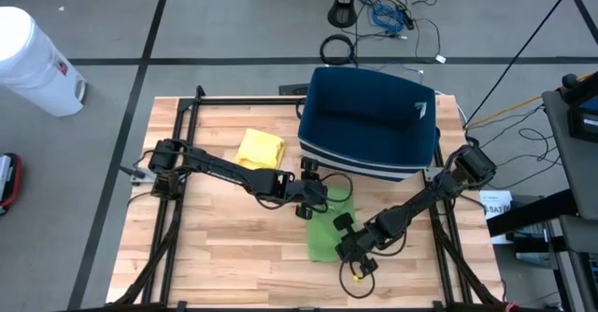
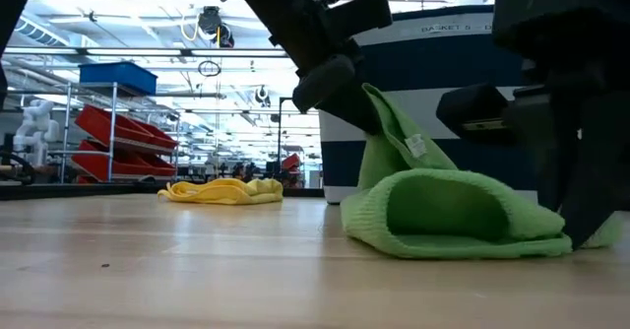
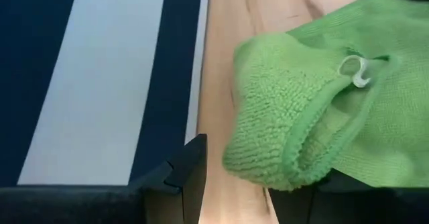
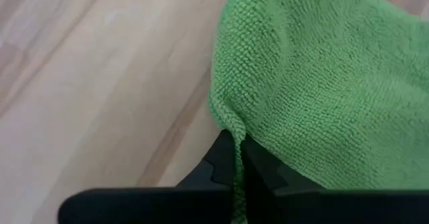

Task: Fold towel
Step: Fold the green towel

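right gripper pinches the green towel

on the wooden table, just in front of the blue basket, lies the green towel. left gripper is part open at its far edge. right gripper has its fingers together on the near edge. a yellow cloth sits apart, to the left.

Grey tiled floor, red shelving bins, bright ceiling lights

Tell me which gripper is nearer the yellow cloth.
Left. The left gripper sits just right of the yellow cloth; the right gripper is farther, at the green towel's near end.
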Motion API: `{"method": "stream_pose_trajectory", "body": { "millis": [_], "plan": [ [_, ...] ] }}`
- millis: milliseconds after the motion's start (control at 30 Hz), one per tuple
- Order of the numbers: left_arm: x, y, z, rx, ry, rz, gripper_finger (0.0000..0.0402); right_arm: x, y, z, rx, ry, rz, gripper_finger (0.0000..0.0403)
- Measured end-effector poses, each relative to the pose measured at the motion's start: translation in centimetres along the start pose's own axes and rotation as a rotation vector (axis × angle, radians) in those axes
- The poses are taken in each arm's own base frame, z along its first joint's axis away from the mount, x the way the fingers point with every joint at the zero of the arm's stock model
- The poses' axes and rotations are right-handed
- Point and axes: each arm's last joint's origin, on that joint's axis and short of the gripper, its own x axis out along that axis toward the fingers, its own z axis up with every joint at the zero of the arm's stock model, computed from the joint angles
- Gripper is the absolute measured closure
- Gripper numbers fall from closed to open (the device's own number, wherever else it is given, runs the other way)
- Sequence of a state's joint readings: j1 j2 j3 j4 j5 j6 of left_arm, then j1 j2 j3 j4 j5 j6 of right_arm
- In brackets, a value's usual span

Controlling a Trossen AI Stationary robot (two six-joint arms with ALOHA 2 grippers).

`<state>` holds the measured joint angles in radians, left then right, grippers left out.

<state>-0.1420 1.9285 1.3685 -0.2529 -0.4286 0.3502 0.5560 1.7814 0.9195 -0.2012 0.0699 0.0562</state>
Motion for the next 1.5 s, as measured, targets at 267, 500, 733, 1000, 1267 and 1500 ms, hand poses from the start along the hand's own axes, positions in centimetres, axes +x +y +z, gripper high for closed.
{"method": "stream_pose_trajectory", "body": {
  "millis": [267,500,733,1000,1267,1500],
  "plan": [
    [0.3,1.0,-0.5,-0.007,0.057,0.114,0.0257,-0.1,1.1,-0.1,0.037,0.014,0.126,0.0402],
    [0.3,1.2,-1.1,0.019,0.127,0.148,0.0257,-0.2,2.0,-0.1,0.038,0.012,0.153,0.0403],
    [-0.6,1.5,-1.7,0.047,0.201,0.157,0.0257,-0.2,2.2,-0.1,0.041,0.013,0.157,0.0403],
    [-2.0,2.4,-2.3,0.093,0.293,0.238,0.0257,-0.2,2.3,-0.1,0.041,0.009,0.158,0.0403],
    [-5.0,3.5,-0.9,0.008,0.169,0.188,0.0257,-0.2,2.4,-0.1,0.039,0.005,0.16,0.0403],
    [-7.3,1.9,1.1,-0.142,-0.105,-0.323,0.0257,-0.2,2.4,0.0,0.039,0.0,0.158,0.0403]
  ]
}}
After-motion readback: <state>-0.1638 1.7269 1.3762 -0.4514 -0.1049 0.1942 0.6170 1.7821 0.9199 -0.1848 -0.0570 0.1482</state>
